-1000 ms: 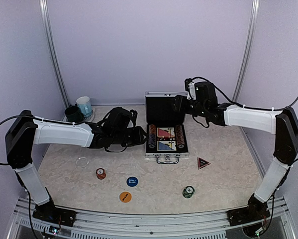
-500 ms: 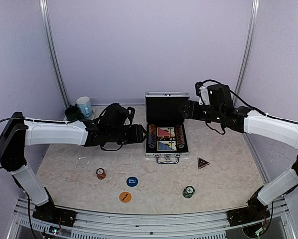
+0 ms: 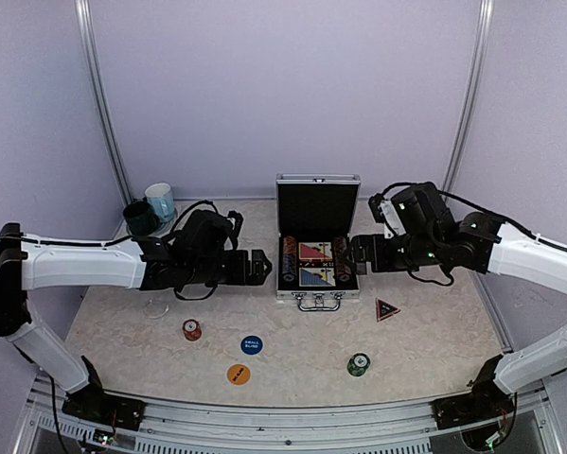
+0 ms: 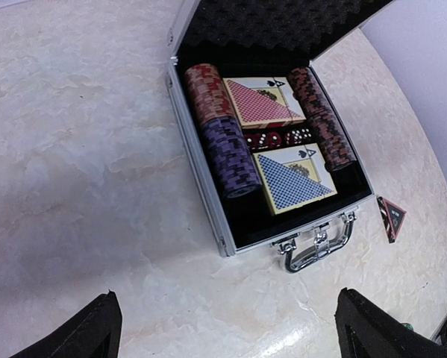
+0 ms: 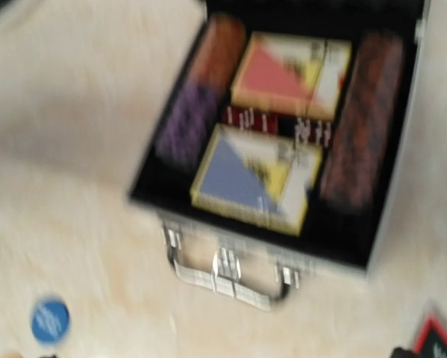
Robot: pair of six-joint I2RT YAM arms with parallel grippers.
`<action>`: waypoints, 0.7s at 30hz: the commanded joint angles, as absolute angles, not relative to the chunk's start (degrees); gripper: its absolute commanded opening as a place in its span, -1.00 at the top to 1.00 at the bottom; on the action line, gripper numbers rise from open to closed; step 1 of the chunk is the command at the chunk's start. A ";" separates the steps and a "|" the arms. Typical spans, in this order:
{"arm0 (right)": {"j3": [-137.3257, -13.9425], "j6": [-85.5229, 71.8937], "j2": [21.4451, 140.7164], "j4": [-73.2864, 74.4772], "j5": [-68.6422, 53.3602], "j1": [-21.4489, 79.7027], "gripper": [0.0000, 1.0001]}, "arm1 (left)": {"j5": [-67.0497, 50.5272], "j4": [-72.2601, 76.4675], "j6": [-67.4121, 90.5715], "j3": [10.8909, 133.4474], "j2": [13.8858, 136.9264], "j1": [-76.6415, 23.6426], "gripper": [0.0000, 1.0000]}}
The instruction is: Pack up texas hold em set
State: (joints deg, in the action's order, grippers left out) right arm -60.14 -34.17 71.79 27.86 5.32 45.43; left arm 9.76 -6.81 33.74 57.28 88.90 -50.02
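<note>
The silver case (image 3: 316, 284) lies open at mid-table with its black-lined lid (image 3: 317, 203) upright. Inside are chip stacks (image 4: 230, 156) along both sides and a red deck (image 4: 260, 101) and a blue deck (image 4: 294, 179) between them. On the table in front lie a red chip stack (image 3: 192, 329), a blue button (image 3: 252, 345), an orange button (image 3: 239, 375), a green chip stack (image 3: 359, 363) and the dark triangular marker (image 3: 386, 309). My left gripper (image 3: 262, 268) hovers open just left of the case. My right gripper (image 3: 356, 253) is at the case's right side; its blurred wrist view shows nothing between the jaws.
A dark green mug (image 3: 139, 217) and a light blue mug (image 3: 160, 200) stand at the back left. A clear ring (image 3: 155, 307) lies on the table under my left arm. The case's handle (image 4: 320, 246) faces the front edge.
My left gripper has opened wide and drawn back slightly to the left. My right arm has swung from beside the lid down and forward to the case's right side.
</note>
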 commanded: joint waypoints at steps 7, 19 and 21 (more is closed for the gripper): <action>-62.42 -39.15 72.44 49.33 6.33 56.04 -0.91 | 15.41 -8.14 32.29 55.33 83.85 -48.90 -0.98; -60.91 -42.52 82.31 53.01 4.27 65.96 -0.91 | 12.94 -5.93 34.74 50.92 81.51 -45.53 -0.98; -60.52 -42.81 83.91 53.20 4.80 66.55 -0.91 | 13.31 -6.10 34.72 50.53 81.15 -45.53 -0.98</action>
State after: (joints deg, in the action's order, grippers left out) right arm -61.54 -41.32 81.14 51.27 4.84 65.01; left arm 13.61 -7.07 34.26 51.35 83.29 -45.69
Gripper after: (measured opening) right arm 0.955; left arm 0.989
